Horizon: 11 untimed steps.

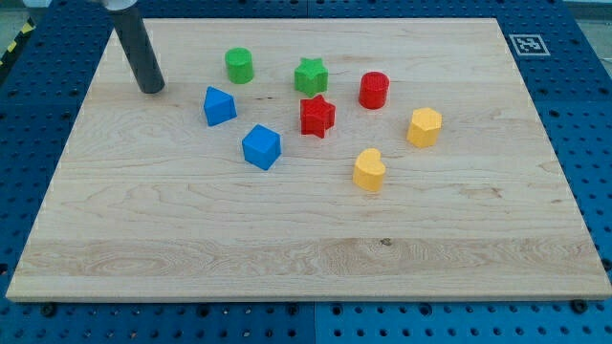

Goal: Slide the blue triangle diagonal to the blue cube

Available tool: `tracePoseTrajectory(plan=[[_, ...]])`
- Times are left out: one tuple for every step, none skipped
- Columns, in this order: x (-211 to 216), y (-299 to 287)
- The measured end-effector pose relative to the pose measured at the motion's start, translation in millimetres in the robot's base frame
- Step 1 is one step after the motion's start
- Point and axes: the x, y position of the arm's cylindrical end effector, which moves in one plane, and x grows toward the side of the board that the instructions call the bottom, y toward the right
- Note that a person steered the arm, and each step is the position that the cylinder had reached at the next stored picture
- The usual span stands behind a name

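Observation:
The blue triangle (219,105) lies on the wooden board (306,248), in the upper left part. The blue cube (261,146) sits just below and to the right of it, a small gap between them. My tip (151,89) rests on the board to the left of the blue triangle and slightly above it, a clear gap away, touching no block.
A green cylinder (239,65) and a green star (310,75) stand above the blue blocks. A red star (316,116) and a red cylinder (374,90) lie to the right. A yellow hexagon (425,126) and a yellow heart (369,170) lie further right.

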Motion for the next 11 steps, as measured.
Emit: tracePoseTrajectory(plan=[[0, 0], [11, 0], [18, 15], [11, 61], [13, 98], [37, 111], [42, 114], [42, 114], [51, 113], [61, 113], [62, 101]])
